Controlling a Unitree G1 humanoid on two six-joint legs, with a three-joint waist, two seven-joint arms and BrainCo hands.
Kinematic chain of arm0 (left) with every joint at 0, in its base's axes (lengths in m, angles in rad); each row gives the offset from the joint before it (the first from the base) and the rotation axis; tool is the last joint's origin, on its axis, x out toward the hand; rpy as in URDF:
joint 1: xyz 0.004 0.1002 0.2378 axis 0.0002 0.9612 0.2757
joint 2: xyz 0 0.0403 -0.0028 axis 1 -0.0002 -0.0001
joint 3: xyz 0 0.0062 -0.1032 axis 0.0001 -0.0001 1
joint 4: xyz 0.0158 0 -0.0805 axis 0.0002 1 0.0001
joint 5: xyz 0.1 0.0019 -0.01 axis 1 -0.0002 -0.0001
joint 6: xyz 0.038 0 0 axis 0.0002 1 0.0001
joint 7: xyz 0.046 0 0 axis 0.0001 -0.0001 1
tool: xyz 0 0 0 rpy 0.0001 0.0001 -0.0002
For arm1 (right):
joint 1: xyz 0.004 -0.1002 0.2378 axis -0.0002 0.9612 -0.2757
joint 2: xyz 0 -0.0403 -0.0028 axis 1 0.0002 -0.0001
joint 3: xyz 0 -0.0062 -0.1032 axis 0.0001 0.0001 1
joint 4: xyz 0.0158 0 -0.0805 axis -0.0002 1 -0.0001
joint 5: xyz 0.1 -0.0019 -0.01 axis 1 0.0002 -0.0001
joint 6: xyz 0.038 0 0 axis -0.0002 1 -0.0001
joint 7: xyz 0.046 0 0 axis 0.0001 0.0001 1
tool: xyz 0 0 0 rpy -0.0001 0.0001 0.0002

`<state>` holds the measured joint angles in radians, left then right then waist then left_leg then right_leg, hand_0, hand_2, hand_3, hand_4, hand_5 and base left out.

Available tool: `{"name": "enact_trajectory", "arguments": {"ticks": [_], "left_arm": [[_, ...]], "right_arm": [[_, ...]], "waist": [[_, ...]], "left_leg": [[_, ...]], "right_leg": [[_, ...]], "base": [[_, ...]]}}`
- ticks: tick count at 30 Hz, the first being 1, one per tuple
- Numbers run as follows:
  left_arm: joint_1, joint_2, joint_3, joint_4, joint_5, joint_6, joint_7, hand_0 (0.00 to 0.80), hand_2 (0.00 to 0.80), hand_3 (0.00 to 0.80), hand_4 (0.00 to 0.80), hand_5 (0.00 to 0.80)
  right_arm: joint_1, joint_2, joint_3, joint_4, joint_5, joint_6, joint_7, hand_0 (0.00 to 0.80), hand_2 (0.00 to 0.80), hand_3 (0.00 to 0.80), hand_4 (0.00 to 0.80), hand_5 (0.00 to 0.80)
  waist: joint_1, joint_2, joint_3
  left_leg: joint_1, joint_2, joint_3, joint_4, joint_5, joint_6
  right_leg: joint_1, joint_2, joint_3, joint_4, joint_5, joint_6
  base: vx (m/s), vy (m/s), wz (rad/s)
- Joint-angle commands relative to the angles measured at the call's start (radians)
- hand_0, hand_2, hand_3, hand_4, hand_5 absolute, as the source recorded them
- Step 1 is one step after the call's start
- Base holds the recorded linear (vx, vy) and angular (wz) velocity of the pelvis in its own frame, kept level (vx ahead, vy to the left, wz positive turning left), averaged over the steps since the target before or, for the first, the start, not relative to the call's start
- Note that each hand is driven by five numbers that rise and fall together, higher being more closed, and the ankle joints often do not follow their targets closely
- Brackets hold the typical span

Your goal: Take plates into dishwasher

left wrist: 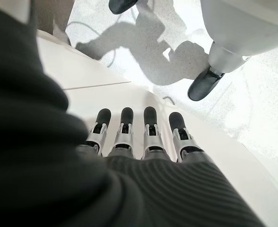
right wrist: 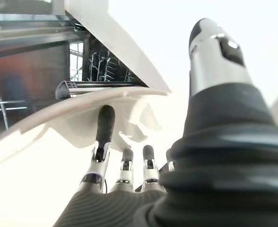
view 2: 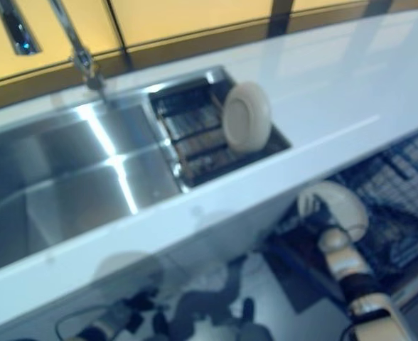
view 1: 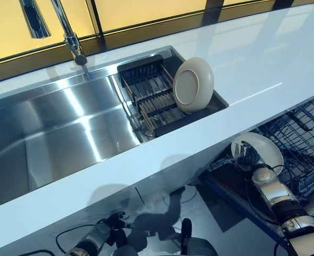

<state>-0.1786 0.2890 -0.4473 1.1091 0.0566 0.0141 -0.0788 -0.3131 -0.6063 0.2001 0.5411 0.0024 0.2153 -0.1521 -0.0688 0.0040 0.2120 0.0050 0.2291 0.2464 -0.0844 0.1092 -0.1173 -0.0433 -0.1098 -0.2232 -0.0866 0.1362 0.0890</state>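
Observation:
A white plate (view 1: 193, 84) stands on edge in the dark drying rack (view 1: 149, 98) set in the sink's right end. My right hand (view 1: 249, 158) is below the counter edge, open around a second white plate (view 1: 264, 146) beside the dishwasher's wire rack (view 1: 301, 133). In the right wrist view the fingers (right wrist: 103, 127) lie against the plate's (right wrist: 44, 137) face and the thumb (right wrist: 214, 56) is on its other side. My left hand (view 1: 111, 223) hangs low near the floor, with its fingers (left wrist: 151, 127) straight and empty.
A steel sink (view 1: 66, 133) with a faucet (view 1: 71, 37) fills the left. A white counter (view 1: 264, 58) runs along the right and front. The dishwasher rack is pulled out under the counter at the right.

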Motion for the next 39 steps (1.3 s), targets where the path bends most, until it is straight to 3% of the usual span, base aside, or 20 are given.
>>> {"name": "enact_trajectory", "arguments": {"ticks": [1,8,19,39], "left_arm": [[-0.039,0.029,0.039,0.012,0.020,-0.011,0.008,0.000,0.000,0.000,0.000,0.000],[-0.013,0.023,0.052,0.006,0.029,-0.011,0.017,0.000,0.000,0.000,0.000,0.000],[-0.008,0.020,0.056,0.016,0.025,-0.023,0.020,0.000,0.000,0.000,0.000,0.000],[0.004,0.031,0.065,0.007,0.017,-0.019,0.019,0.000,0.000,0.000,0.000,0.000]], "right_arm": [[-0.020,0.039,-0.009,-0.053,0.020,-0.043,-0.010,0.000,0.000,0.000,0.000,0.000],[0.028,0.025,-0.071,-0.108,0.003,-0.067,-0.038,0.000,0.000,0.000,0.000,0.000],[0.021,0.017,-0.075,-0.137,-0.025,-0.095,-0.032,0.000,0.000,0.000,0.000,0.000],[0.018,-0.038,-0.127,-0.127,-0.034,-0.059,-0.099,0.000,0.000,0.000,0.000,0.000]], "waist": [[-0.006,-0.050,0.046],[-0.013,-0.053,0.039],[-0.016,-0.052,0.039],[-0.016,-0.047,0.033]], "left_leg": [[0.019,-0.021,0.018,0.011,-0.013,0.015],[0.026,-0.022,0.026,0.009,-0.018,0.016],[0.023,-0.024,0.033,0.009,-0.020,0.016],[0.026,-0.032,0.034,0.007,-0.026,0.018]], "right_leg": [[0.003,-0.017,0.038,0.049,-0.040,-0.006],[0.010,-0.019,0.039,0.036,-0.033,-0.001],[0.007,-0.023,0.037,0.027,-0.028,0.001],[0.008,-0.032,0.034,0.025,-0.026,0.007]], "base": [[0.031,-0.005,0.00],[0.012,-0.002,0.00],[0.001,0.002,-0.03],[0.001,0.001,0.00]]}}
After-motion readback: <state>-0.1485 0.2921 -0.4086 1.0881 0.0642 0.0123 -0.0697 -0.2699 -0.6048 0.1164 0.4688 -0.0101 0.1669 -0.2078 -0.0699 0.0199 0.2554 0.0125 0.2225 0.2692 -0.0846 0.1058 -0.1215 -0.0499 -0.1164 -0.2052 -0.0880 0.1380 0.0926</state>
